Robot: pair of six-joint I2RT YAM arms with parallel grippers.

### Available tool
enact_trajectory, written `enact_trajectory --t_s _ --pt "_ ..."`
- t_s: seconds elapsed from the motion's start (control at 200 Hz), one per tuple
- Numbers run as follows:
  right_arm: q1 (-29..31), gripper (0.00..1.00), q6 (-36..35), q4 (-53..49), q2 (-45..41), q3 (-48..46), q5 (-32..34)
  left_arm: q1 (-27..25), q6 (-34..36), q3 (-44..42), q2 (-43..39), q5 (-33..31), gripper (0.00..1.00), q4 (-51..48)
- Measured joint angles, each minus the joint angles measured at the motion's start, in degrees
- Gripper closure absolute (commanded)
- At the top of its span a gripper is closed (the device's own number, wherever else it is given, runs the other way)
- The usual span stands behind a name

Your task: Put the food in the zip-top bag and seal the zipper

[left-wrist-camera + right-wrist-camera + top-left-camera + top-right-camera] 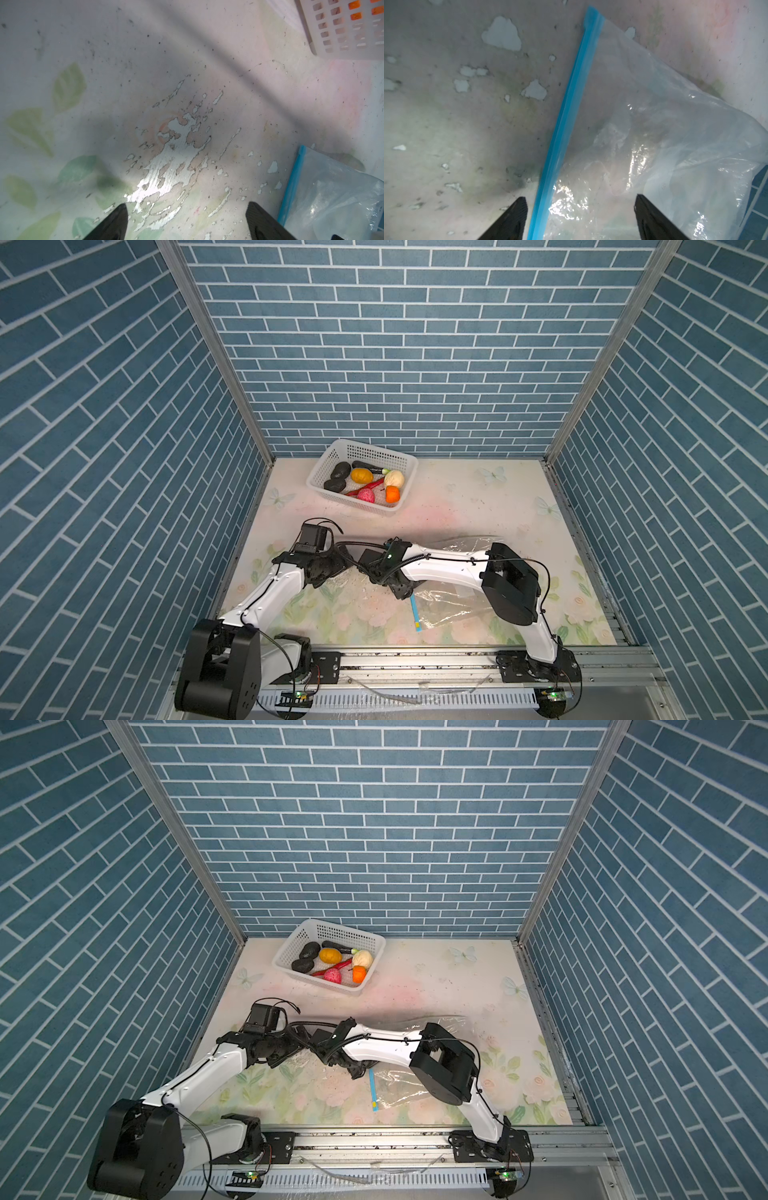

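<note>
So the food [365, 485] is all sitting in the white basket [349, 501] at the far side of the desk [478, 506], a bit left of middle. I count a yellow-orange lump [361, 476], a cream one [394, 479], an orange one [392, 494], a pink one [366, 495], a red chili [368, 488] and a few black pieces [340, 470].

The bag [449, 605] lies flat on the near right part of the desk, partly under the right arm. Its zipper [414, 610] runs near-to-far along the bag's left edge, and the little yellow slider [418, 629] is at the near end.

Both arms meet around the middle. The right end effector [580, 198] has its fingers wide apart and gripping nothing. From its wrist cam the blue strip passes between them, close to one finger, with clear plastic filling the rest of the gap. Can't tell if it's actually touching the bag.

The left end effector [187, 205] is spread apart too and empty, over a scuffed patch of bare desk just left of the bag's zipper edge.
</note>
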Motion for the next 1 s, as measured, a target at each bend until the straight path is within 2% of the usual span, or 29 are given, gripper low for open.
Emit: enact_trajectory --t_s 0.54,0.59,0.825,1.0 --pt "1.44 0.32 1.55 -2.16 0.35 -2.14 0.55 0.00 0.50 0.00 0.59 0.07 0.08 -0.04" --pt "1.55 0.36 1.70 -2.54 0.35 -2.14 0.61 0.00 0.57 0.00 0.59 0.04 0.08 -0.04" --pt "1.64 0.44 2.71 -3.78 0.44 -2.14 0.96 0.00 0.72 0.00 0.59 0.02 0.08 -0.04" --pt "1.64 0.55 3.10 -3.19 1.16 -3.52 1.16 0.02 0.79 0.00 0.59 0.02 0.09 -0.04"
